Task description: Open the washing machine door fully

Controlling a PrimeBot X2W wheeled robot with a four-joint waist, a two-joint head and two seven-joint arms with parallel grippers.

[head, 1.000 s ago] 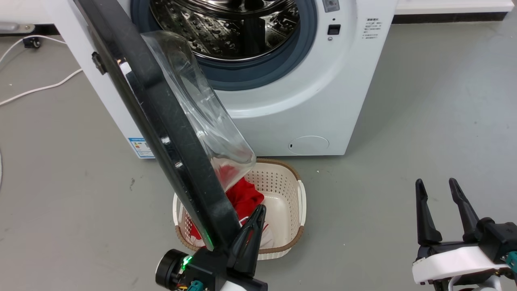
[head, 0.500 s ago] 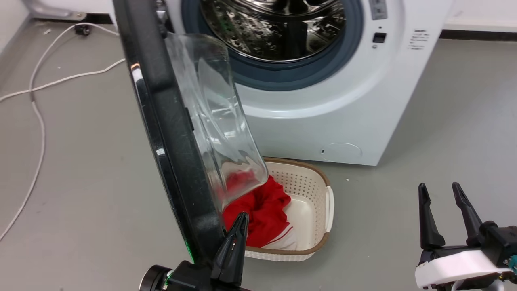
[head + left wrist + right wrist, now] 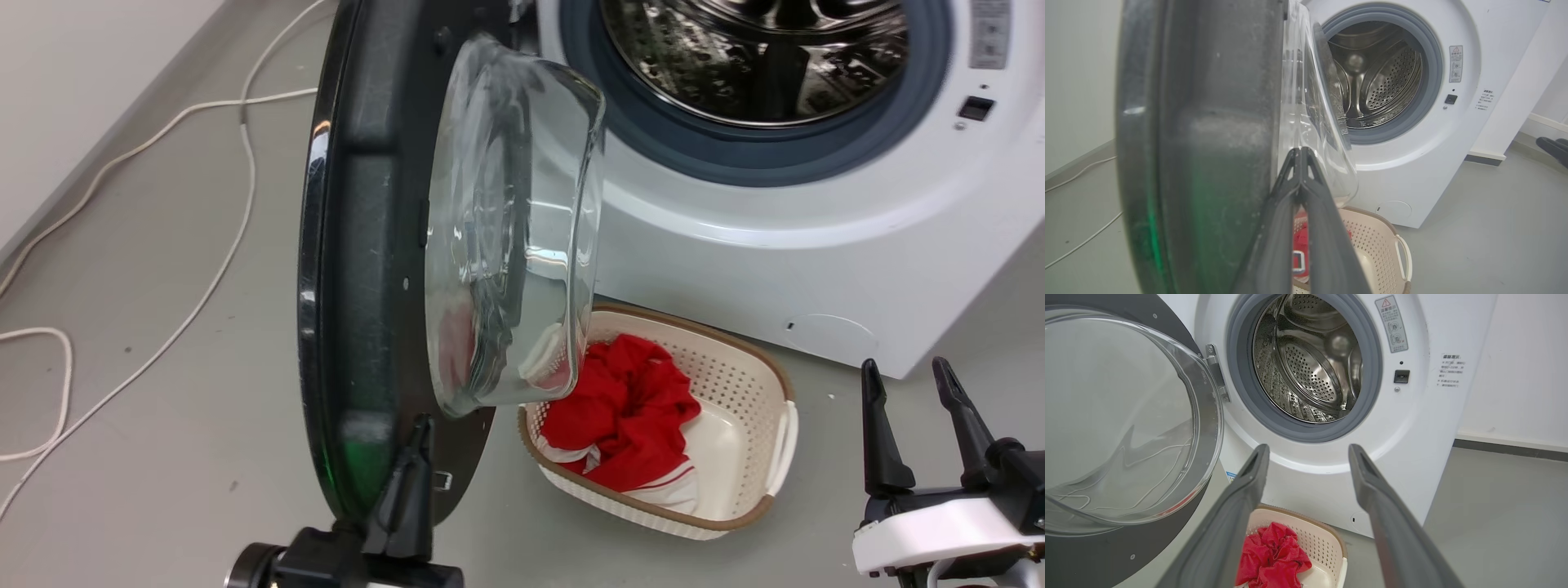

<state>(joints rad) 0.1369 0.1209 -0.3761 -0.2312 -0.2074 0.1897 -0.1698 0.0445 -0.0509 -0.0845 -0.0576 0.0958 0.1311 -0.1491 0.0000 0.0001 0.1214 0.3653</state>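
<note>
We see a smooth grey floor [image 3: 163, 392] running back to a pale wall [image 3: 73, 73] with a dark skirting strip [image 3: 1515, 448]. On that floor stands the white boxy front-loading washing machine [image 3: 816, 269], its perforated steel drum [image 3: 767, 57] bare behind a grey rubber gasket [image 3: 735, 159].

Its large round glossy black door [image 3: 367, 245], with a clear bulging glass bowl [image 3: 514, 229] at the centre, is swung out on a metal hinge [image 3: 1214, 371] at the machine's left. It stands nearly edge-on to the head view, the bowl facing right.

On the floor just in front of the machine sits a cream perforated plastic basket [image 3: 735, 380] with a brown rim, close beside the door's lower edge. It holds a crumpled red cloth [image 3: 629, 408].

The left gripper [image 3: 1299, 152] is at the door's free lower edge, on its inner side. Its two long dark fingers [image 3: 1327, 228] are pressed together at the tips with nothing between them. They lie along the black ring, just beside a small metal latch [image 3: 441, 480]. They touch the door.

The right gripper [image 3: 904, 363] hovers low at the right, well apart from the door, near the machine's lower right corner. Its fingers [image 3: 882, 433] are spread apart and empty.

A thin white cable [image 3: 237, 204] trails over the floor left of the door.
</note>
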